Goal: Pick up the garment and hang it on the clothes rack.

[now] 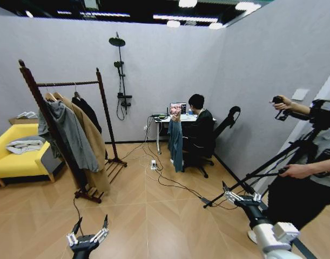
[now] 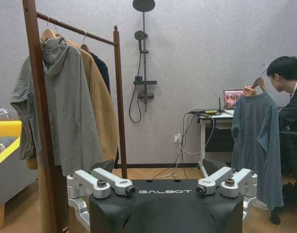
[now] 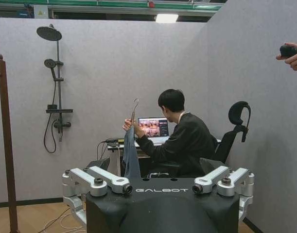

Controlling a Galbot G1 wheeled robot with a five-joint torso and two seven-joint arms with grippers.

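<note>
Both grippers hang empty, jaws spread: left gripper in mid-air at about desk height, right gripper out to the right. Farther left, the clothes rack carries a grey hooded jacket and a tan coat. Farthest back, the teal garment dangles from a seated person's hand by the desk. Pickup not started; grasping and hanging both remain.

The teal-blue garment is hanging upright from its hooked hanger, well apart from the reddish-brown clothes rack standing left.
</note>
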